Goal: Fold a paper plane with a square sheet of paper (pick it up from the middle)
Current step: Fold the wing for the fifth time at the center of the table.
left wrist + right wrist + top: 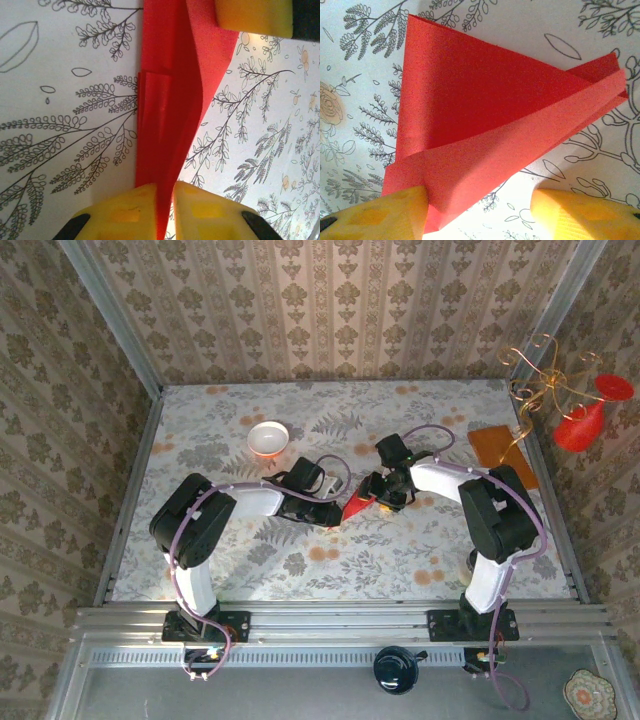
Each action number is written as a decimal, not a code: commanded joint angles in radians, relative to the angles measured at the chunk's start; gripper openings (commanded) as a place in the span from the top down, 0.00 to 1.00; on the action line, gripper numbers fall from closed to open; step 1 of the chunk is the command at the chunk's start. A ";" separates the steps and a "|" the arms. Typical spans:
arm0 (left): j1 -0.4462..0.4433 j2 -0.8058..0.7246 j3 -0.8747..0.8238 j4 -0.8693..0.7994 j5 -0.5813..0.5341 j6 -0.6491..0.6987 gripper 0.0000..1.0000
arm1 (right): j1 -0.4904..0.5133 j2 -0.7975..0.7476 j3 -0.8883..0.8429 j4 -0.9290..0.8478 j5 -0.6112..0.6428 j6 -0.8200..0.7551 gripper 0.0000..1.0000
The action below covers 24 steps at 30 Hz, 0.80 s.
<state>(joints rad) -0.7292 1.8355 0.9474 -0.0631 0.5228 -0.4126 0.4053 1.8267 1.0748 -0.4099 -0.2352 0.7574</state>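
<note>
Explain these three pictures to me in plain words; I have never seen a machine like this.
Two white robot arms are bolted to the near edge of a table covered with a flowered cloth. The top picture looks down from above: the left arm and the right arm reach towards the middle. The other two pictures come from a small camera on each wrist, so you see that arm's yellow fingers up close. On the table stand a white bowl and an orange-brown board. Between the arms is a folded red paper. The left gripper is nearly shut around the paper. The right gripper stands open, with one finger at the paper's edge.
</note>
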 commanded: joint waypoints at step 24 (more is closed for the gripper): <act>0.005 -0.062 0.042 -0.035 -0.005 -0.009 0.73 | 0.016 0.154 -0.013 0.009 0.086 -0.029 0.39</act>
<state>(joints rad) -0.7258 1.8080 0.9623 -0.0761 0.5232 -0.4202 0.4099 1.8599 1.1168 -0.4641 -0.2195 0.7578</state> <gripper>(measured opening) 0.269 0.610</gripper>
